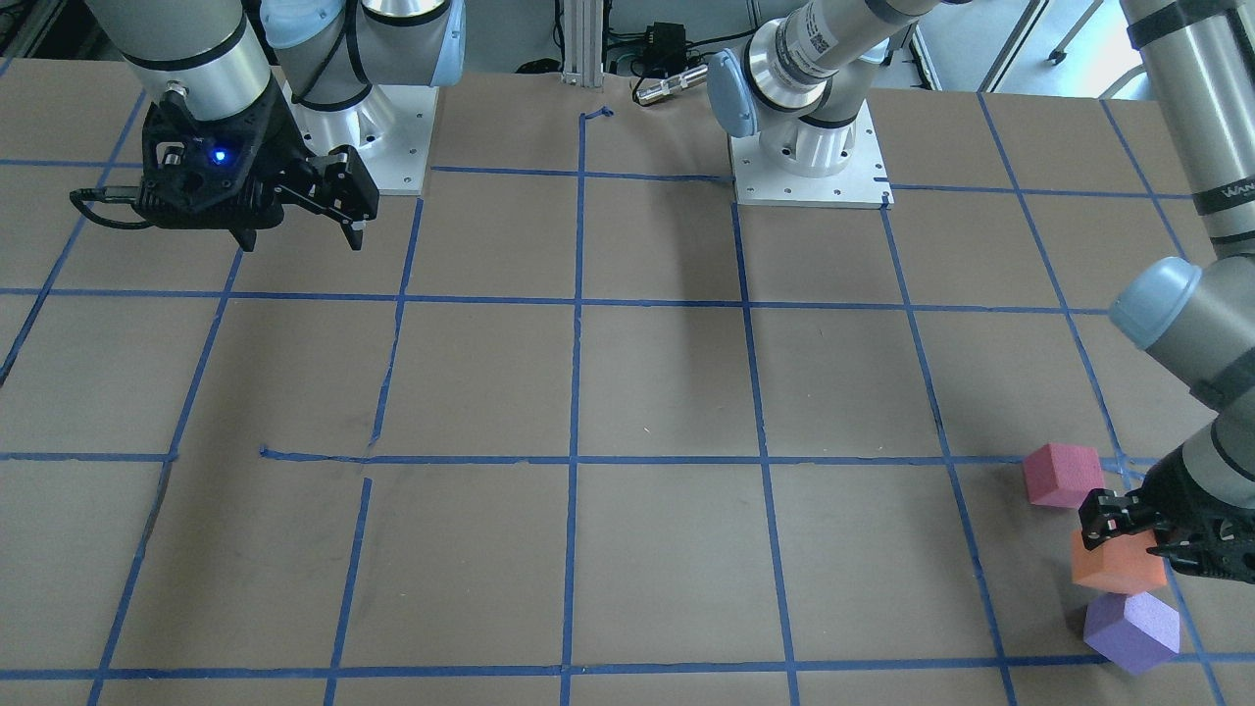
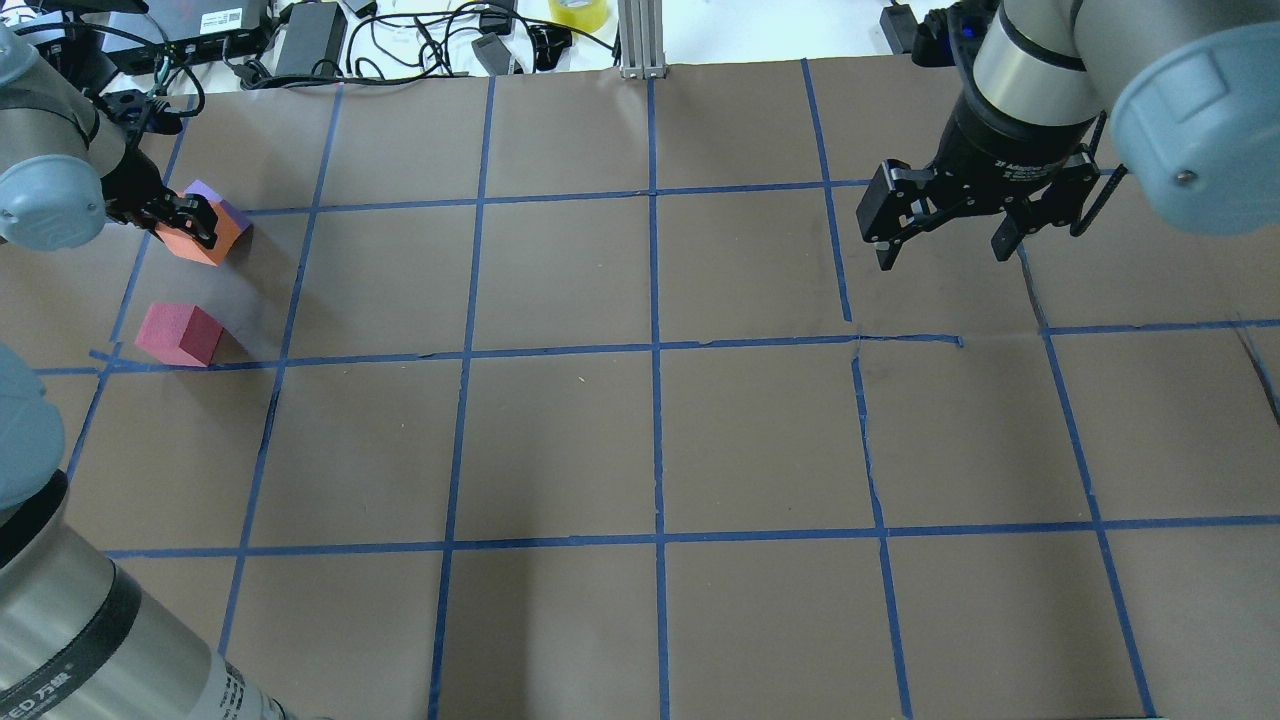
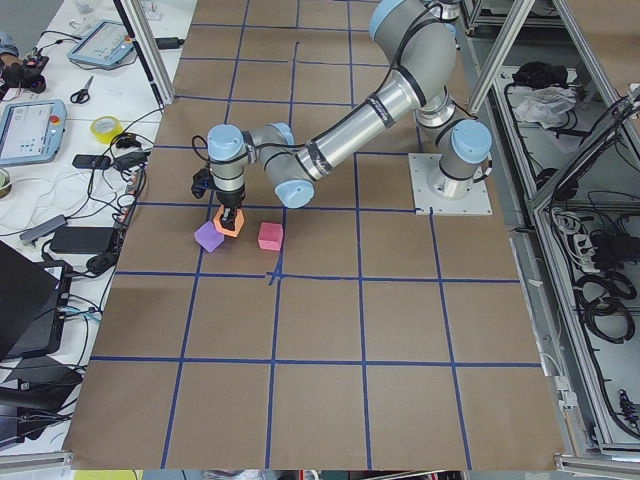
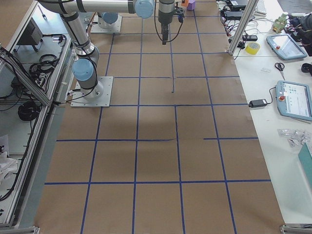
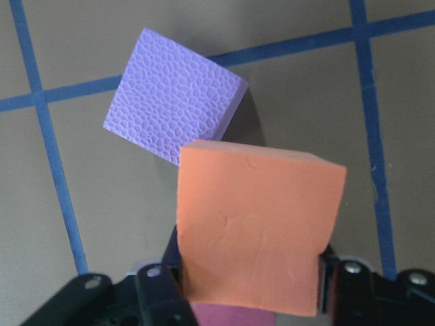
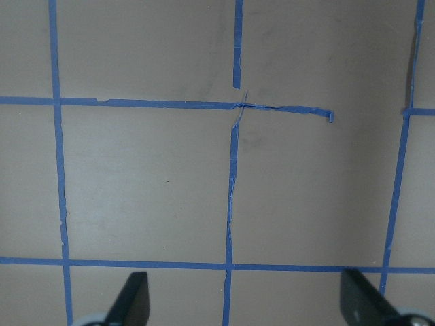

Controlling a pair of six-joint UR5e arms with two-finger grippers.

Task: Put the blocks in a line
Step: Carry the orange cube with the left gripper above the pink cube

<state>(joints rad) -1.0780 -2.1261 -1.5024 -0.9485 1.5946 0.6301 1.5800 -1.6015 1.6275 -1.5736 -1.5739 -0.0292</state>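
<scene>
My left claw (image 5: pixel 248 285) is closed on the orange block (image 5: pixel 258 231), one finger on each side face, and nothing else is in it. In the wrist view the block looks bigger than its neighbour, so I judge that I hold it a little above the table (image 2: pixel 560 440) rather than resting on it.

The three blocks are at the far left of the table. The pink block (image 2: pixel 180 333) is nearest me. The purple block (image 2: pixel 215 195) is farthest, and it is turned so its corners point across the tape lines (image 2: pixel 652 350). The orange block hangs between them, so the line I am building runs from near to far and leans slightly right as it goes away.

What matters for setting down is that the orange block is not centred in that gap. From my wrist its far edge covers the near corner of the purple block, and only a sliver of pink shows at the near edge behind my fingers. From overhead it is close beside the purple block and well apart from the pink one. If I lowered straight down, I think it could land on or nudge the purple corner. The drop point therefore lies a little toward the near side, toward pink.

A cube has no long axis, but my block's faces look roughly square to the tape and the purple block's do not.

My right claw (image 2: pixel 942 256) is wide open and empty. It hangs over bare table on the far right, well apart from the blocks, so this move belongs to the left arm.
</scene>
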